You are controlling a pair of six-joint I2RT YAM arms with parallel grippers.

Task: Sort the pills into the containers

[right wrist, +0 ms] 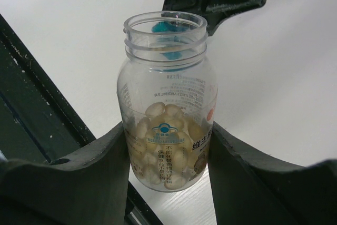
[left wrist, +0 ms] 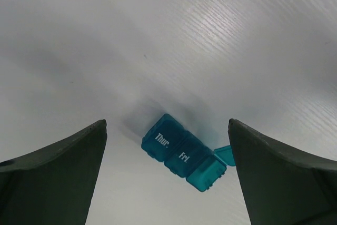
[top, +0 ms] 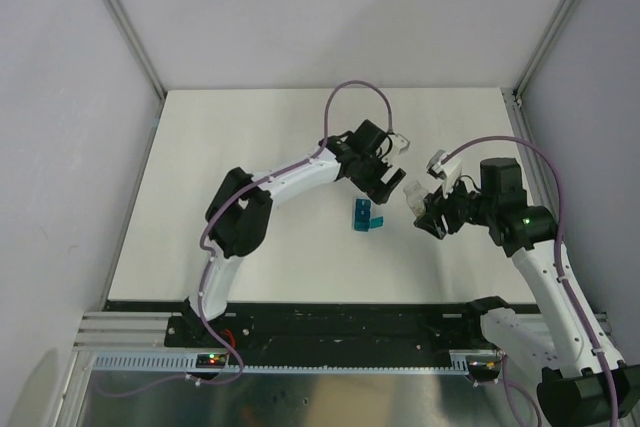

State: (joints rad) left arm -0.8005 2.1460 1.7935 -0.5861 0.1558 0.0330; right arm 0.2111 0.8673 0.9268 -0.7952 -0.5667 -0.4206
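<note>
**Right gripper (right wrist: 168,140) closed on open pill bottle (right wrist: 166,93)**

Clamps the clear bottle low down, pale pills (right wrist: 163,154) heaped inside; beyond its mouth, left gripper (left wrist: 167,124) spread wide and empty over the teal containers (left wrist: 179,152) on the white table (left wrist: 210,35); Thur. and Fri. lids down, end lid (left wrist: 225,154) flipped open.

Two machines on show: the left arm (top: 290,175) at nine o'clock and the right arm (top: 548,282) at four, both smooth white shells broken by chunky black joints. A thin mauve-grey cable (top: 352,85) trails off each one. There's a tiny green light (top: 524,222) glowing on the right arm's black housing. Up close, left pincer (left wrist: 167,122) and right pincer (right wrist: 168,127) both show broad, matte, dark-grey wedge fingers (left wrist: 52,177).
</note>
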